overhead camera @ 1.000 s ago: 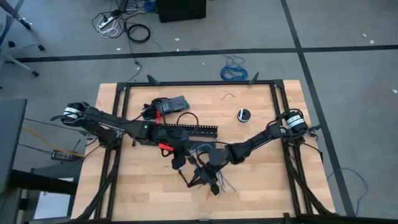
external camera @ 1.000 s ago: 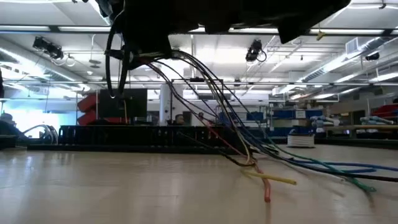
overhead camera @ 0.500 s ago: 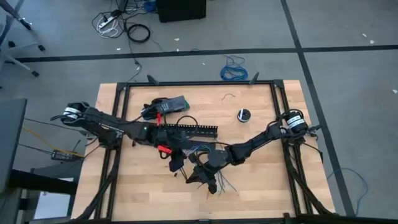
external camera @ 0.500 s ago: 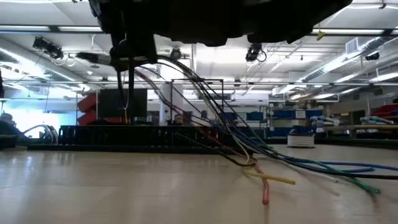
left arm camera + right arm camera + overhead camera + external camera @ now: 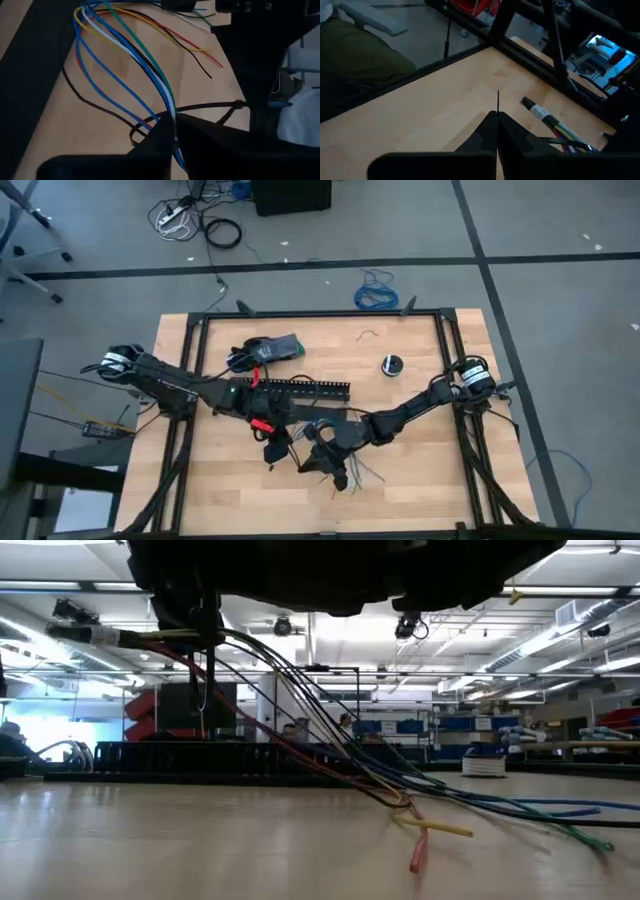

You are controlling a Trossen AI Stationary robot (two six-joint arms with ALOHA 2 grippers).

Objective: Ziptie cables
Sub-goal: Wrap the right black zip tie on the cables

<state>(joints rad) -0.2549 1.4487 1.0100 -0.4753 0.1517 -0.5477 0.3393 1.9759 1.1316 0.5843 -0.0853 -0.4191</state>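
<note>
The cables (image 5: 345, 470) lay at lower centre of the high view, their long axis running from the lifted bundled end at centre left down to the splayed tips at lower right. A ziptie (image 5: 210, 106) was looped round the bundle, crossing it just ahead of the left gripper (image 5: 172, 131), whose fingers were closed on the cables. The right gripper (image 5: 497, 131), just right of it, was pinched on the ziptie's thin tail. Both arms were about equally near; tightening was judged to come next.
</note>
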